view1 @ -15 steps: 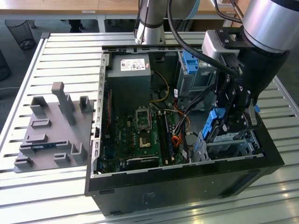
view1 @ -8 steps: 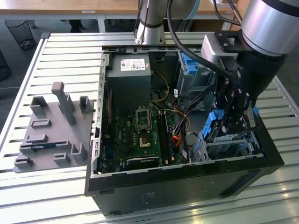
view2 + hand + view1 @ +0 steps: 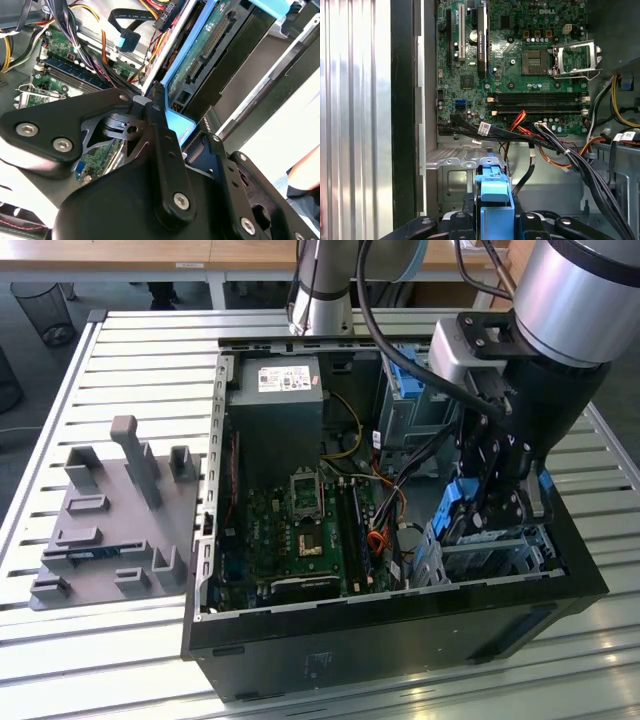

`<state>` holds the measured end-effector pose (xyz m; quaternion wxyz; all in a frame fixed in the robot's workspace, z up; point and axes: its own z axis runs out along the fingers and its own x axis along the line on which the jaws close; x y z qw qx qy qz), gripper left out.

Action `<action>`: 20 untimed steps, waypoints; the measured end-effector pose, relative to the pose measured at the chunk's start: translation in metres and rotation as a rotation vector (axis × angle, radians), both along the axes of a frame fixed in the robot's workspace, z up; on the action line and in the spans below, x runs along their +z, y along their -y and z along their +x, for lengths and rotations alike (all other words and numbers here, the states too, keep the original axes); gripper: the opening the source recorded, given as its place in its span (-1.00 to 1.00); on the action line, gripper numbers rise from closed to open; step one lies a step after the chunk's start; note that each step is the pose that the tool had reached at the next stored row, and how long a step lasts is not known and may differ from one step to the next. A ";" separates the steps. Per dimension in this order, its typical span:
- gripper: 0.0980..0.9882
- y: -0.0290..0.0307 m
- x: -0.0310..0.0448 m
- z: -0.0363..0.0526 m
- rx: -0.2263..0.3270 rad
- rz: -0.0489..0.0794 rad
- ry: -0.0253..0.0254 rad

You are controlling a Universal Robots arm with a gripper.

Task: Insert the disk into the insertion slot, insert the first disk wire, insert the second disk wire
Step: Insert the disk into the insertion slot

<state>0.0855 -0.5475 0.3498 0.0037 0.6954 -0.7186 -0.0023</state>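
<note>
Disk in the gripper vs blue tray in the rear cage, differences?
The disk is held by the gripper at the low insertion slot; the blue tray sits untouched in the taller cage behind. The disk shows a green circuit board; the tray, no drive that I can see. Both are bright blue.

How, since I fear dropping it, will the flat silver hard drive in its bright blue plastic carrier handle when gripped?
Probably rigid and dense: the hard drive is a flat slab with a bare circuit board, which looks fragile. The claw grips smooth blue plastic, so it might slip.
</note>
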 end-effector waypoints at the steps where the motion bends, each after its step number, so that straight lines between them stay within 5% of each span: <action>1: -0.40 0.0000 -0.0003 0.0000 0.000 0.000 0.0000; 5: -0.23 0.0000 -0.0021 0.0000 0.000 -0.001 0.0000; 11: -0.27 0.0000 -0.0045 0.0000 0.000 -0.001 0.0000; 14: -0.67 0.0000 -0.0056 0.0000 0.000 -0.001 0.0000; 20: -0.98 0.0000 -0.0064 0.0000 0.000 -0.002 0.0000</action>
